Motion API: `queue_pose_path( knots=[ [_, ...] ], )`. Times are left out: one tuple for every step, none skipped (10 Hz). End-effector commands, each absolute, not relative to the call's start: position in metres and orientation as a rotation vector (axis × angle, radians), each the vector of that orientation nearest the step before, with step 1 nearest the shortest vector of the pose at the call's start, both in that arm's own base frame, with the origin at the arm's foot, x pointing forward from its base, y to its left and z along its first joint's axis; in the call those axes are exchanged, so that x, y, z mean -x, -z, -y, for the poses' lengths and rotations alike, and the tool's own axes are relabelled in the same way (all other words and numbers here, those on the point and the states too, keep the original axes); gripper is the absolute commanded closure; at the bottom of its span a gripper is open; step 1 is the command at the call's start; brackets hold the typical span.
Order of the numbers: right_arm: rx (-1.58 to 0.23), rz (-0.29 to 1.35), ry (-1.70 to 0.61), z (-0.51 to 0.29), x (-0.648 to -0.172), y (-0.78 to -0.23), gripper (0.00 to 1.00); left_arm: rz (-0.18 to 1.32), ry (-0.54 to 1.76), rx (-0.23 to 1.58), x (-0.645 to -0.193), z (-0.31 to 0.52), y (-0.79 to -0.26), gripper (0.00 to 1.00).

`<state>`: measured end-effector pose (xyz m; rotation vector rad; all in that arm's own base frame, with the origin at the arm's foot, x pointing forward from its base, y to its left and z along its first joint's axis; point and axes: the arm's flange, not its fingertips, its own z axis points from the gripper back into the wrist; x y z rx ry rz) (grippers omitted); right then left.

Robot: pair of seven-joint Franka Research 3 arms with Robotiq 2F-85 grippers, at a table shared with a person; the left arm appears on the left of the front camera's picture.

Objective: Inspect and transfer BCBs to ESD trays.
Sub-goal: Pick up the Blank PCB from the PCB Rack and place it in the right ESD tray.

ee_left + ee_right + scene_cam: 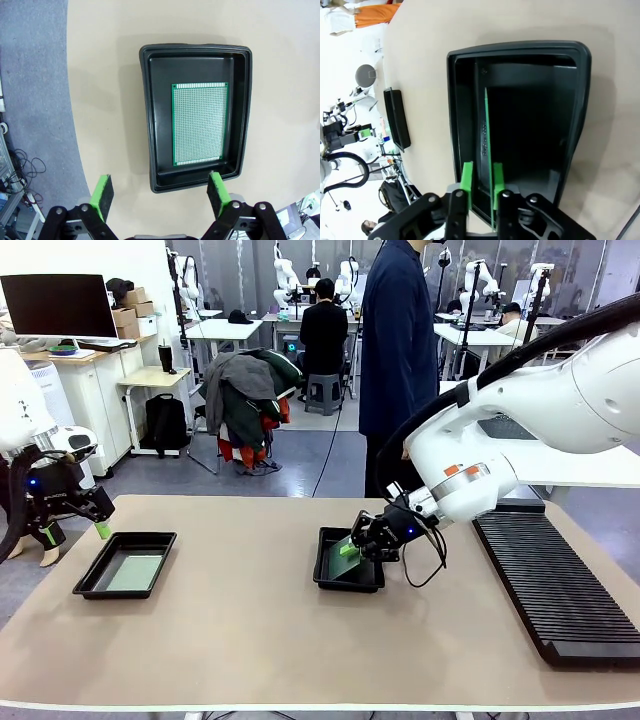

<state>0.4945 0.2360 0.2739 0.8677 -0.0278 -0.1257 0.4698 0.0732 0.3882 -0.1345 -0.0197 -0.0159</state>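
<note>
bcb (486,150) thin green, edge-on btwn right hand (482,186) pads, over tray (572,130).

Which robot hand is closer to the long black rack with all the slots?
The right gripper, over the middle tray just beside the rack. The left gripper is at the table's far opposite end.

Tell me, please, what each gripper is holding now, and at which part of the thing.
The right gripper has a BCB standing on edge between its pads, at the near edge, over the middle tray; whether it grips, I cannot tell. The left gripper holds nothing.
</note>
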Motion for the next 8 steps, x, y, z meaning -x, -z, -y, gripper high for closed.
queue_pose_path(
  knots=[
    [-0.78, 0.019, 0.16, -0.244, -0.499, -0.288, 0.65, 0.029, 0.022, 0.143, -0.468, -0.074, -0.387, 0.0],
    [-0.745, 0.021, 0.166, -0.246, -0.5, -0.295, 0.59, 0.029, 0.022, 0.143, -0.468, -0.074, -0.387, 0.0],
    [-0.7, 0.017, 0.17, -0.25, -0.499, -0.306, 0.53, 0.029, 0.022, 0.143, -0.468, -0.074, -0.387, 0.0],
    [-0.658, 0.012, 0.17, -0.253, -0.5, -0.316, 0.47, 0.029, 0.022, 0.143, -0.468, -0.074, -0.387, 0.0],
    [-0.619, 0.007, 0.169, -0.258, -0.501, -0.327, 0.41, 0.029, 0.022, 0.143, -0.468, -0.074, -0.387, 0.0],
    [-0.569, -0.001, 0.174, -0.261, -0.503, -0.338, 0.35, 0.029, 0.022, 0.143, -0.468, -0.074, -0.387, 0.0],
    [-0.508, -0.011, 0.184, -0.265, -0.505, -0.349, 0.29, 0.029, 0.022, 0.143, -0.468, -0.074, -0.387, 0.0],
    [-0.434, -0.02, 0.198, -0.27, -0.507, -0.361, 0.22, 0.029, 0.022, 0.143, -0.468, -0.074, -0.387, 0.0]
  ],
)
